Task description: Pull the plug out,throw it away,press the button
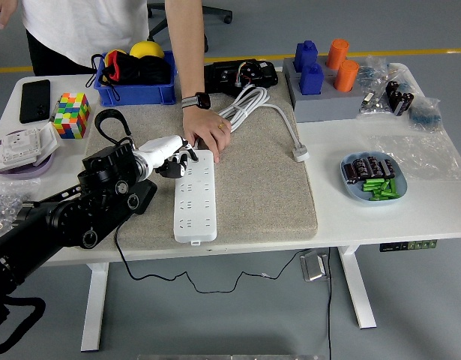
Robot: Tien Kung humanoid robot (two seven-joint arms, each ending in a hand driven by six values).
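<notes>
Power strip [195, 198]: white, lying lengthwise on the grey mat [252, 180] at the middle of the bench [365, 217], far end towards the person, its white cable [249, 105] coiled behind. Plug: not clearly visible at the strip's far end, where the robot's fingers and the person's hand crowd together; whether one is seated there cannot be told. Task stage, as judged: whether the plug has been pulled yet cannot be told, and the button press apparently not yet done. Left hand [174, 159]: white-backed with dark fingers, reaching in from the left, fingers curled at the strip's far left corner, touching or just beside it; whether they have hold of anything cannot be told. Person's hand: resting on the strip's far end, fingers pressing down, seemingly steadying it, just beside the robot's fingers. Right hand: out of view. Remaining, as judged: pull the plug, if not already done, and press the strip's switch, whose place cannot be made out here
</notes>
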